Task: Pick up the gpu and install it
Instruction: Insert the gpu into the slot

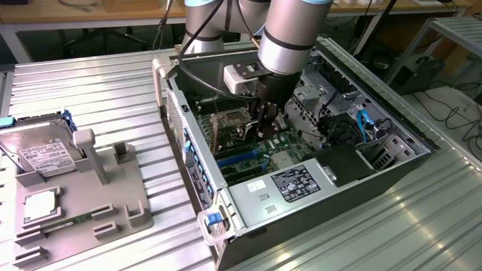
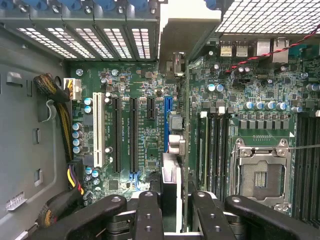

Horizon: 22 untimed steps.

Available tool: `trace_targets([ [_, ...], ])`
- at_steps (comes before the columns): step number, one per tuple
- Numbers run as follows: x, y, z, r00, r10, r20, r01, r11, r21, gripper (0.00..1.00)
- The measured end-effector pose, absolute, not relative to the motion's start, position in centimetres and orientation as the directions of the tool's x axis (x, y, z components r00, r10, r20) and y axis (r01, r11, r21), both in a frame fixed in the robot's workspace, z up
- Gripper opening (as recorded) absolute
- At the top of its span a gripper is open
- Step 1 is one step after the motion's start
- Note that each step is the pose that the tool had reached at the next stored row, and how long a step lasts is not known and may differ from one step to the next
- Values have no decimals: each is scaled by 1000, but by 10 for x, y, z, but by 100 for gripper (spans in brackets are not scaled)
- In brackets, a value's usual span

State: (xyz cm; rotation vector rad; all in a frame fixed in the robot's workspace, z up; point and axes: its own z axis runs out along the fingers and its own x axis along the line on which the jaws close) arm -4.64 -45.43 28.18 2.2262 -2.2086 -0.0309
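The gpu (image 2: 172, 172) is seen edge-on in the wrist view, as a thin card running away from the fingers. Its silver bracket (image 2: 187, 30) is at the far end, by the case's rear slot openings. My gripper (image 2: 178, 202) is shut on the card, with one black finger (image 2: 150, 215) on each side. The card hangs upright just above the motherboard, right beside the blue expansion slot (image 2: 166, 120). In the exterior view the gripper (image 1: 265, 127) reaches down into the open computer case (image 1: 249, 220), over the middle of the motherboard.
Inside the case are the open CPU socket (image 2: 260, 175), memory slots, a braided cable bundle (image 2: 57, 95) and the power supply (image 1: 290, 183). On the exterior view's left, a grey holder tray (image 1: 113, 192) carries a hard drive (image 1: 42, 152) and a memory stick (image 1: 71, 221).
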Motion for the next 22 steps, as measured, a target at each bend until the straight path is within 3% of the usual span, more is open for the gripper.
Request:
trace_targets([
  [22,-58,-455,258,5,-1000,-11,-1000,-5,17,28],
])
